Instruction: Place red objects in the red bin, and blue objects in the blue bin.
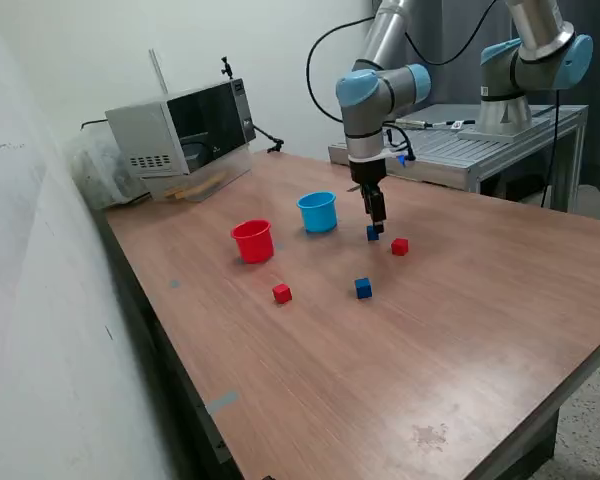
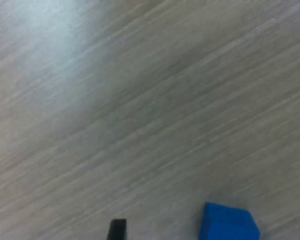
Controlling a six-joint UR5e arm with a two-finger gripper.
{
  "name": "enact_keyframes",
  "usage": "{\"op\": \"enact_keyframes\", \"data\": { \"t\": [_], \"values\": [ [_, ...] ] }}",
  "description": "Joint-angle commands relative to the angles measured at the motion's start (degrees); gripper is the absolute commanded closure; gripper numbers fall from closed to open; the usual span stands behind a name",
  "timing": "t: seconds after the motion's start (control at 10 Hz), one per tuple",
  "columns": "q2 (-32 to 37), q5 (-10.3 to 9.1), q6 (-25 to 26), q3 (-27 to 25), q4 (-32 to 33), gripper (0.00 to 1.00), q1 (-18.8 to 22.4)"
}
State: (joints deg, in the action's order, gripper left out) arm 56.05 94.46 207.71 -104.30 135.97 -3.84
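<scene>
Starting nearest the exterior camera: the wooden bench (image 1: 400,370) is bare at its front, with a grey smudge near the front edge. Next back, a red cube (image 1: 282,293) lies on the wood toward the exterior view's left and a dark blue cube (image 1: 363,288) sits well apart from it toward the right, both free of the arm. Further back, a second red cube (image 1: 399,246) rests just beside a second blue cube (image 1: 372,233), and the gripper (image 1: 377,226) hangs directly over that blue cube with its tips at cube height. Exterior view does not resolve the finger gap. Wrist view does: one dark fingertip (image 2: 117,230) shows at the frame edge, the blue cube (image 2: 229,223) sits on the wood grain apart from it, and a sliver of the other finger appears at the far corner, so the fingers are spread with the cube between them, not pinched. Wrist view shows neither cups nor the other cubes. Behind the cubes, the red cup (image 1: 253,241) stands upright toward the exterior view's left and the light blue cup (image 1: 318,212) upright beside it, near the gripper; contents of either cannot be judged. Farthest back, a microwave (image 1: 185,135) sits by the wall.
</scene>
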Motion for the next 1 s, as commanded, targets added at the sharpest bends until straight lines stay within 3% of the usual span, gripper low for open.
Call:
{"op": "enact_keyframes", "data": {
  "t": [0.0,0.3,0.6,0.9],
  "values": [
    [-0.2,-0.15,0.0,0.1,0.0,1.00,0.0],
    [-0.2,-0.15,-0.6,0.1,-0.4,1.00,0.2],
    [0.5,-0.15,-7.0,0.9,-0.8,1.00,2.3],
    [9.1,-0.15,-8.4,0.9,-3.1,1.00,4.2]
  ]
}}
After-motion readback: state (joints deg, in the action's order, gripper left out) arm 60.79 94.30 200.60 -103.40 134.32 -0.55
